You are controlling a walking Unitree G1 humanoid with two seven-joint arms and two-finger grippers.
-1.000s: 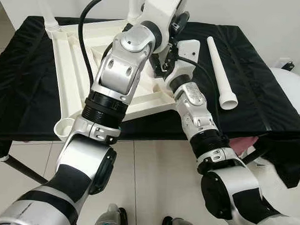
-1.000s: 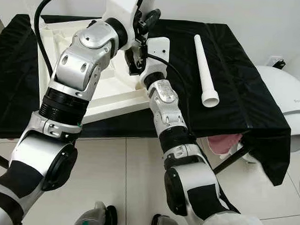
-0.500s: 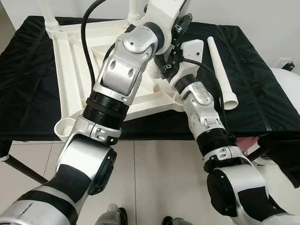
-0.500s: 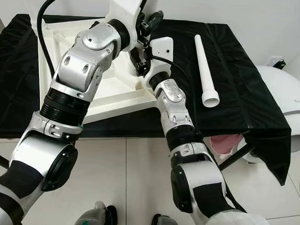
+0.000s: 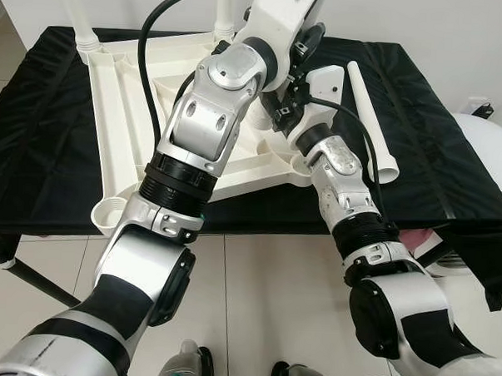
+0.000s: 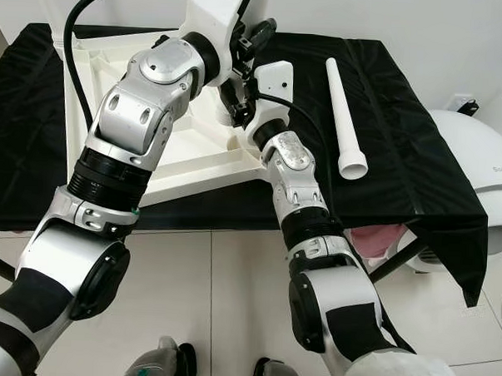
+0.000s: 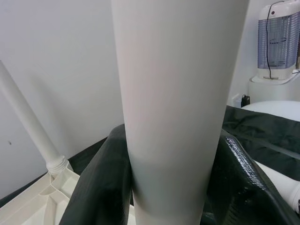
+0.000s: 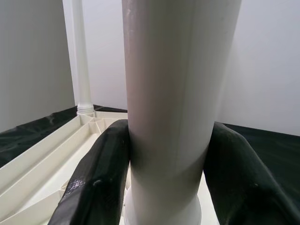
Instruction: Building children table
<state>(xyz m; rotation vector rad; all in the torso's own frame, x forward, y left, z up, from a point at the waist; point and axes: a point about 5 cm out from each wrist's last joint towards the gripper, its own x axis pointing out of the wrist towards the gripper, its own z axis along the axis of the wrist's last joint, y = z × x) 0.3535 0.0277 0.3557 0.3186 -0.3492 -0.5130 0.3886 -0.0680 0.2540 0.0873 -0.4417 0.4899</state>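
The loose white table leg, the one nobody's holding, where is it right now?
The loose table leg lies flat on the black cloth, on the robot's right, just beyond the upturned white tabletop and the right arm.

The tabletop [image 5: 129, 116] lies at frame centre-left on my cloth [image 5: 36, 145]; a loose leg [image 5: 371, 118] lies right of it.

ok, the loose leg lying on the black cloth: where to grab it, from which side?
Judging by its pose, grip the loose leg mid-shaft, from above, fingers straddling it across its length. It lies flat on the black cloth, tapered, flared collar nearest the robot; the even middle suits a pinch. Both grippers currently clamp upright legs.
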